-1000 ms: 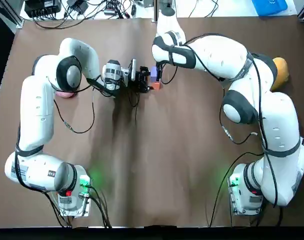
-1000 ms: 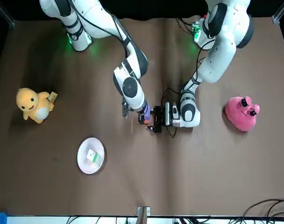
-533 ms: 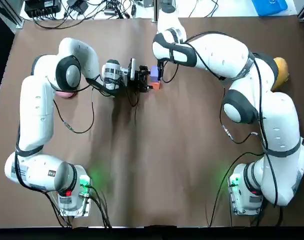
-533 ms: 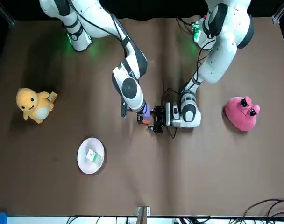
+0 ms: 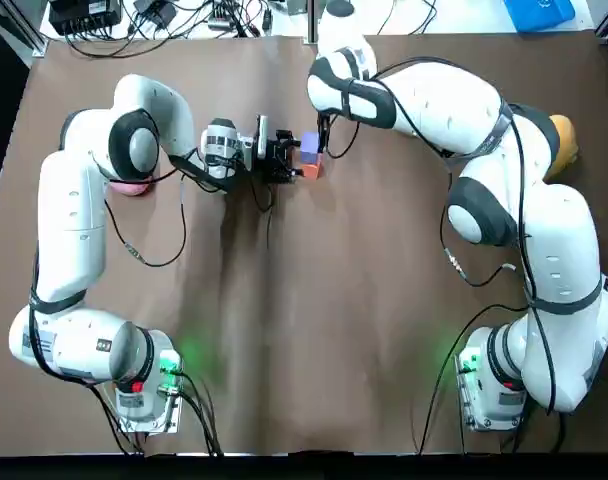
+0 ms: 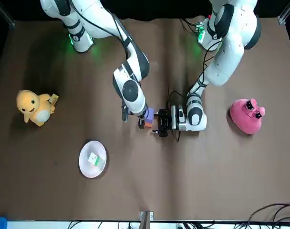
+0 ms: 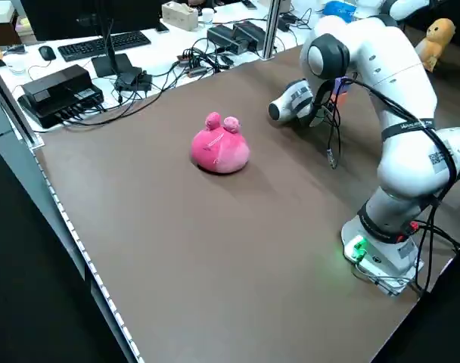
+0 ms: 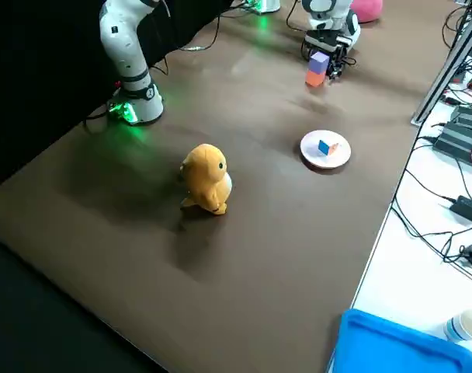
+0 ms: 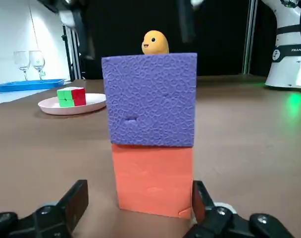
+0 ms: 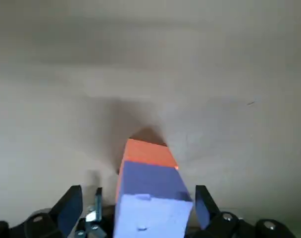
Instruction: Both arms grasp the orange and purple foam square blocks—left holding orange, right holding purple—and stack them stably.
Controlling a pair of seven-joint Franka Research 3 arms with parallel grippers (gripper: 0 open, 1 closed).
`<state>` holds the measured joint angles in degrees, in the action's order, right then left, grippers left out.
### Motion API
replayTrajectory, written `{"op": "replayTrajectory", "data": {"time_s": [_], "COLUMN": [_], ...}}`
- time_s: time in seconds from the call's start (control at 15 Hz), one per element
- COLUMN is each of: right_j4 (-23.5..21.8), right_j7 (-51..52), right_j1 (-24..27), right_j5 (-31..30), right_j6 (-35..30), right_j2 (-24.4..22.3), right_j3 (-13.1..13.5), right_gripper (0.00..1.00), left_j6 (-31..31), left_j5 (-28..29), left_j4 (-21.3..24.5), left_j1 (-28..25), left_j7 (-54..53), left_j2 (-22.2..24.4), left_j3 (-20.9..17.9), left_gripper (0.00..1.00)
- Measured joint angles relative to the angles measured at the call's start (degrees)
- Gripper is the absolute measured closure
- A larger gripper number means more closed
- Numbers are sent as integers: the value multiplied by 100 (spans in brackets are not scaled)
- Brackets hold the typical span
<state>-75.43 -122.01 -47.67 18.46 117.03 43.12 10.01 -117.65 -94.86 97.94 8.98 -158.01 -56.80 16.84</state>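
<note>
Two spread fingers of the left gripper point(image 6: 161, 123) lie low along the table point(image 5: 314, 300), flanking the orange foam block point(image 9: 153, 181), with a gap showing on one side. The right gripper point(image 10: 135, 198) hangs above, its fingers apart on either side of the purple foam block point(image 9: 149, 99) and clear of it. Purple sits on orange at the table's far middle. The stack is upright, its long axis vertical and its faces nearly flush. From overhead, the right arm's wrist partly covers it. Well apart are a pink plush toy point(image 6: 247, 116), a yellow plush duck point(image 6: 34, 107) and a white plate point(image 6: 83, 164) holding a Rubik's cube point(image 6: 93, 159).
</note>
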Motion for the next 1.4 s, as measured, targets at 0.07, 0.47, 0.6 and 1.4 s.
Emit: {"op": "replayTrajectory", "data": {"time_s": [0.07,0.47,0.6,1.4], "right_j4": [8,18,29,62], "right_j7": [0,476,813,4724], "right_j1": [5,379,541,1775], "right_j5": [0,-7,-10,-70], "right_j6": [0,-562,-723,-2999], "right_j2": [-55,-525,-714,-2051], "right_j3": [40,111,114,134], "right_gripper": [0,0,0,0], "left_j6": [27,245,268,462], "left_j5": [0,91,165,693], "left_j4": [6,97,125,284], "left_j1": [-4,-107,-119,-631], "left_j7": [0,-1,-2,-3], "left_j2": [2,78,100,362], "left_j3": [0,0,0,4], "left_gripper": [7,7,7,1]}}
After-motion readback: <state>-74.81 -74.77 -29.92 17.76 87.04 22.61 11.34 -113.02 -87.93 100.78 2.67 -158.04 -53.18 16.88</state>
